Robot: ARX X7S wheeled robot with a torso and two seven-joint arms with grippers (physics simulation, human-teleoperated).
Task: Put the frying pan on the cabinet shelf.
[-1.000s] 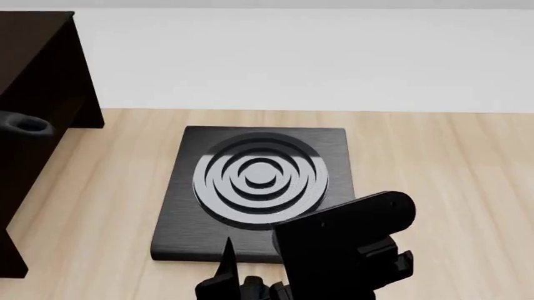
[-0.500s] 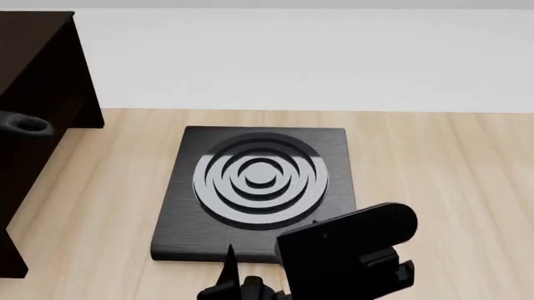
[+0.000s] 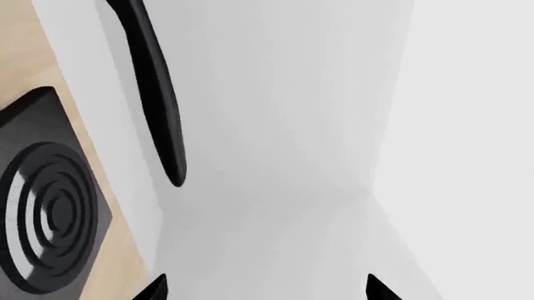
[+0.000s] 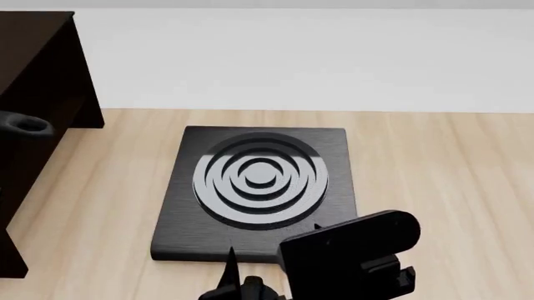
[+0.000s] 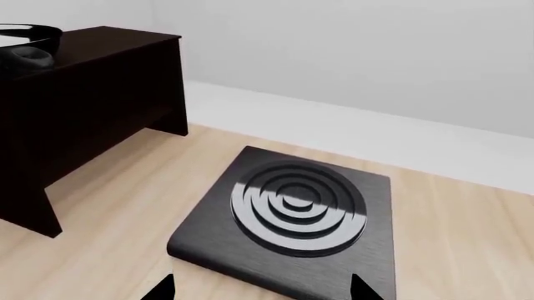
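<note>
The right pincer (image 5: 262,294) is spread wide with nothing between its two dark fingertips, which point over the stove plate. Seen from the head, its arm (image 4: 351,256) hangs above the table's near side, just at the plate's near right corner. The left pincer (image 3: 267,290) is also spread wide and empty, and faces mostly pale wall. Only its own wrist camera shows it.

The light wooden table (image 4: 434,162) fills the lower part of the head view, and its far edge meets a white wall. The dark cabinet (image 5: 100,94) stands at the table's far left corner. The cabinet shelf (image 5: 109,40), its flat top board, carries the pan.

The square black stove plate (image 4: 259,178), with grey concentric rings, lies flat about midway between the table's left and right edges, apart from the cabinet.

The frying pan (image 5: 25,34) rests on that top board at the cabinet's left part. Its pale rim shows, and the looped handle end sticks out.
</note>
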